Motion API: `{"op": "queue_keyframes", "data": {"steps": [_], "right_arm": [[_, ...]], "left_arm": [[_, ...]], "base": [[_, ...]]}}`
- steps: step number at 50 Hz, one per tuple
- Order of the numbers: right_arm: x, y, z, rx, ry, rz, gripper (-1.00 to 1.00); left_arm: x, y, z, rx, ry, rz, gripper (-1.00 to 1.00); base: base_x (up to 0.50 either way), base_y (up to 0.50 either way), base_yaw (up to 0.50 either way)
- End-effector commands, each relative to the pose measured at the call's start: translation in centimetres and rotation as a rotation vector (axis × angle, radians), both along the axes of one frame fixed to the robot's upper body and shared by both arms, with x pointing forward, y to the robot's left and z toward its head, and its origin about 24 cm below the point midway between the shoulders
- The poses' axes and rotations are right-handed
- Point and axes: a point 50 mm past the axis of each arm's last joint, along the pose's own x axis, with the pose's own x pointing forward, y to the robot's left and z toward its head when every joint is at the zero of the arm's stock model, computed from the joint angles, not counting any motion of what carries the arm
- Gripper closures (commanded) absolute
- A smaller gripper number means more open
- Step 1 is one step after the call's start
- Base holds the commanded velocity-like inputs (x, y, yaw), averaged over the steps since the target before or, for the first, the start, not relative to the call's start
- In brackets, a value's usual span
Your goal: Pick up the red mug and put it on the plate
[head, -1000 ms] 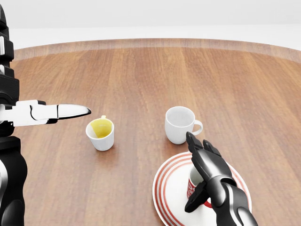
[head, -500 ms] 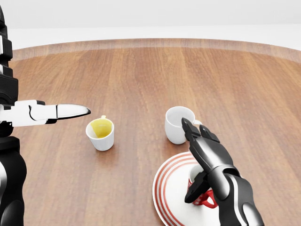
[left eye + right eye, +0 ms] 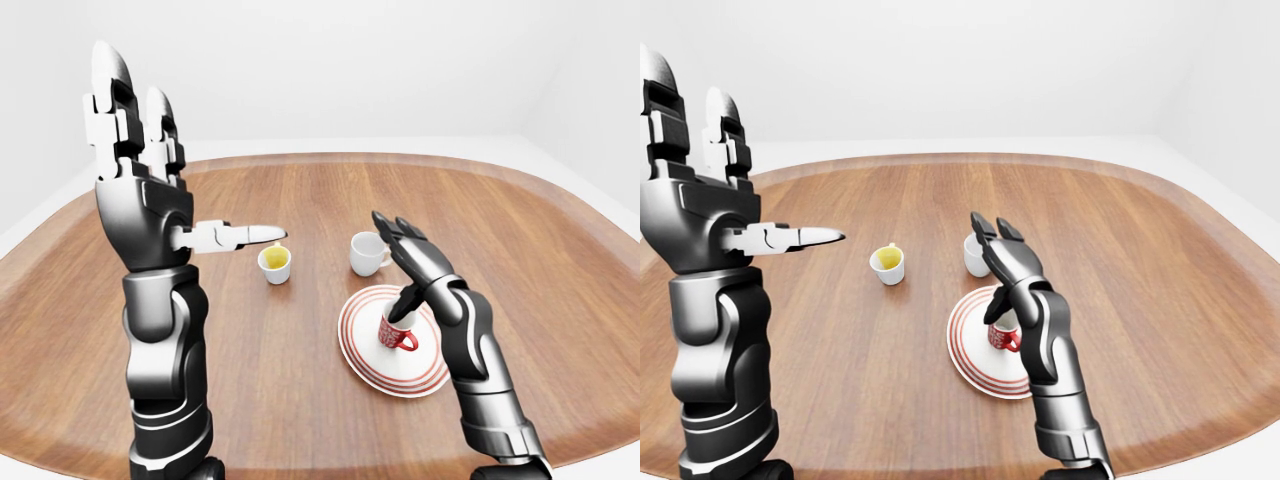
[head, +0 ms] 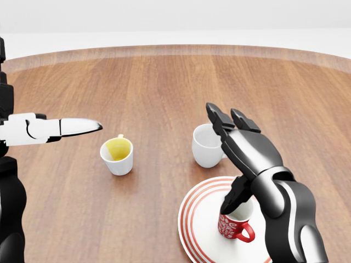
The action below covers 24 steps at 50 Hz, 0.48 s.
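The red mug (image 4: 235, 226) with a white pattern stands on the white plate with red rings (image 4: 189, 219), its handle pointing right in the head view. My right hand (image 4: 226, 159) hovers open just above it, fingers stretched toward the top of the view. The thumb tip hangs at the mug's rim, and I cannot tell whether it touches. My left hand (image 3: 190, 160) is raised high on the left of the left-eye view. It is open and holds nothing, fingers up and thumb pointing right.
A white mug (image 4: 205, 145) stands just above the plate in the head view, partly behind my right hand. A white cup with a yellow inside (image 4: 117, 155) sits to its left. The round wooden table (image 3: 300, 400) has a raised rim.
My right hand has lifted and spread away from the red mug, which now shows on the plate. The left hand has drifted slightly left.
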Motion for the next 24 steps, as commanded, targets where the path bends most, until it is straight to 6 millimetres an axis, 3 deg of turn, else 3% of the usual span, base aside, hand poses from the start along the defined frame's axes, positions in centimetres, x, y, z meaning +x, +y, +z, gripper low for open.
{"op": "queue_keyframes", "data": {"steps": [1, 24], "right_arm": [[-0.7, -0.1, 3.2, -0.002, -0.094, 0.024, -1.00], [-2.6, -0.4, 10.6, 0.086, -0.403, 0.099, -1.00]], "left_arm": [[-0.4, 0.0, 0.6, -0.001, -0.031, -0.001, -1.00], [-1.7, -0.1, 2.2, -0.007, -0.128, -0.009, -1.00]], "base": [[0.00, 0.00, 0.00], [0.00, 0.00, 0.00]]}}
